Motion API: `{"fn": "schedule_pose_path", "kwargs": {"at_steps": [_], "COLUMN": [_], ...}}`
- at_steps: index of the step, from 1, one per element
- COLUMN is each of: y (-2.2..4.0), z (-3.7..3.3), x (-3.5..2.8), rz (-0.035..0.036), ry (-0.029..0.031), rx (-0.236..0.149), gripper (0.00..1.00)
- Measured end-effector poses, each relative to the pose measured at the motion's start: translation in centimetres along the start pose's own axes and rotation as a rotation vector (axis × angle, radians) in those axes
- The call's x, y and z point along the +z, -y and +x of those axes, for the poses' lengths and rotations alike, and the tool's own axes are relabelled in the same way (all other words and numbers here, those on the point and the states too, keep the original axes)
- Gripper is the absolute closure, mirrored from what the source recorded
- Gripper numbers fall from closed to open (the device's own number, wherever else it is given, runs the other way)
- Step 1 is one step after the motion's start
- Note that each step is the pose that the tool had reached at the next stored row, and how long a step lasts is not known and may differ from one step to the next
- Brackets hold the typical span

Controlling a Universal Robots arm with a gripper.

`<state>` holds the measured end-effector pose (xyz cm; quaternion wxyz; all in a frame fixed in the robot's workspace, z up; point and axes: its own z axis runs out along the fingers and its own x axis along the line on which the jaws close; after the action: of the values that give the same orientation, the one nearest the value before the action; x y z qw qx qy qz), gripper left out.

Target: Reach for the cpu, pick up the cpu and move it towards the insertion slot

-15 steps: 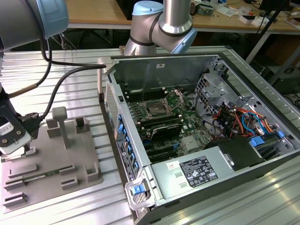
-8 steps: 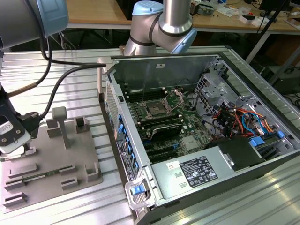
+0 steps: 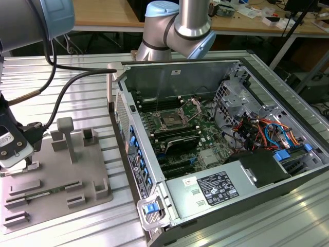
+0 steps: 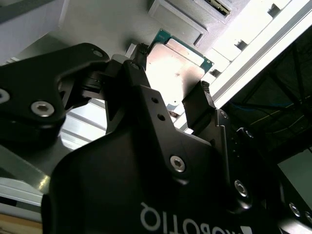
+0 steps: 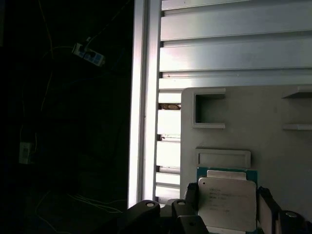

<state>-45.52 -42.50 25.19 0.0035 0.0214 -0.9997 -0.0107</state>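
The cpu (image 5: 226,202), a flat square chip with a silvery top and a green rim, sits between my gripper's (image 5: 227,195) two black fingers (image 5: 191,196), which press on its opposite edges. The second wrist view shows the same hold, the cpu (image 4: 178,68) lying between the fingers (image 4: 199,100) of the gripper (image 4: 170,75). In the exterior view my gripper (image 3: 23,163) hangs low over the grey tray (image 3: 77,170) at the exterior view's left. The insertion slot (image 3: 169,122), a shiny metal frame with a dark centre, lies on the motherboard inside the open computer case (image 3: 247,180), far to the right of the gripper.
The tray carries raised grey blocks (image 3: 67,135) and several recesses (image 5: 209,111). Black cables (image 3: 67,87) run from the arm across the ribbed aluminium table (image 3: 77,67). The case's upright side wall (image 3: 131,149) stands between tray and motherboard. Wooden benches with clutter lie behind.
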Motion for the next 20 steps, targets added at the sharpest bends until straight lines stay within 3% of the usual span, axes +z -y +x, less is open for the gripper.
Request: {"fn": "schedule_pose_path", "kwargs": {"at_steps": [20], "y": [0.01], "z": [0.00], "x": [-0.53], "rz": [0.0000], "ry": [0.0000], "rx": [0.000], "gripper": [0.45]}}
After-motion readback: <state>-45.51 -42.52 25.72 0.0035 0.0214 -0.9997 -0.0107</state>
